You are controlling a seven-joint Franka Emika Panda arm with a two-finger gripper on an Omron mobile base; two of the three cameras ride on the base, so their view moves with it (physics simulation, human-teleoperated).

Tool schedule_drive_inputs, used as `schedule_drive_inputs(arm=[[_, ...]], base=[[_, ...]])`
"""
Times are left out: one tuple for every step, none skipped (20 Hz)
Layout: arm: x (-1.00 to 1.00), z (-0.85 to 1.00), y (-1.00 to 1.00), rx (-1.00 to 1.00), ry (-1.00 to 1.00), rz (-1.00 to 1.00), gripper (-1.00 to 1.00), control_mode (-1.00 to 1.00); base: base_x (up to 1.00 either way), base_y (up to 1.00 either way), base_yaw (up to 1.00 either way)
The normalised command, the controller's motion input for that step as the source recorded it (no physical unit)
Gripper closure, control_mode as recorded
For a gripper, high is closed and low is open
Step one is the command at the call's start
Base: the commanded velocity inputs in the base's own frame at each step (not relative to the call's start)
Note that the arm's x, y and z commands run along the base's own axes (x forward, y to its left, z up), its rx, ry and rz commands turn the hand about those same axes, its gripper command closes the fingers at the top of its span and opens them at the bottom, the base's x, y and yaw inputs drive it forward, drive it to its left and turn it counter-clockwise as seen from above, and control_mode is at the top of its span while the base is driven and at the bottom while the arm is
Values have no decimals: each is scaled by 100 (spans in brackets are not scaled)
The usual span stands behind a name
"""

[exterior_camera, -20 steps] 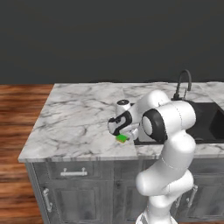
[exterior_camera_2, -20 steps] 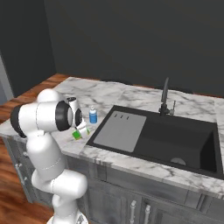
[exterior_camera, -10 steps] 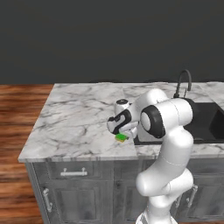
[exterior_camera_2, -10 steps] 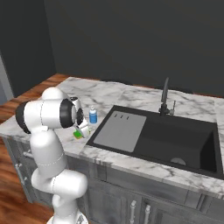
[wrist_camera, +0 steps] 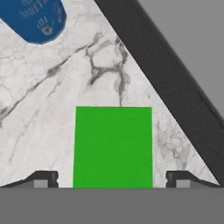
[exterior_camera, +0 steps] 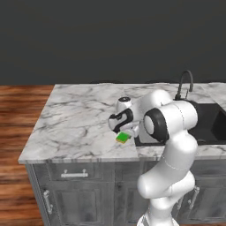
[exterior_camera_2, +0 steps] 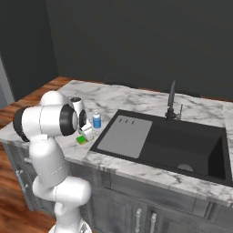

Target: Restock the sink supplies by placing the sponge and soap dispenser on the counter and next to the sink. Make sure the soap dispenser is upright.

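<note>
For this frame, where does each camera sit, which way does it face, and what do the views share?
Left base view: behind the arm's left, looking forward and down at the counter; the arm rises lower right.
Right base view: behind its right, looking over the sink; the arm rises lower left.
Hand view: on the hand, looking down at the sponge, between the open gripper fingertips.
Shared: the sponge; the upright soap dispenser, in the right base and hand views only.
</note>
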Motion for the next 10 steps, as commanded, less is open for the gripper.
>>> schedule_drive_inputs(arm=[[-16,75,0,0,0,0,-100,-100],[-16,78,0,0,0,0,-100,-100],[-23,86,0,0,-1,0,-100,-100],[-27,93,0,0,-3,0,-100,-100],[-26,92,0,0,-1,0,-100,-100],[-29,91,0,0,-1,0,-100,-100],[-36,97,0,0,-1,0,-100,-100],[-36,85,0,0,0,0,-100,-100],[-36,79,0,0,0,0,-100,-100],[-36,76,0,0,-1,0,-100,-100]], base=[[0,0,0],[0,0,0],[0,0,0],[0,0,0],[0,0,0],[0,0,0],[0,0,0],[0,0,0],[0,0,0],[0,0,0]])
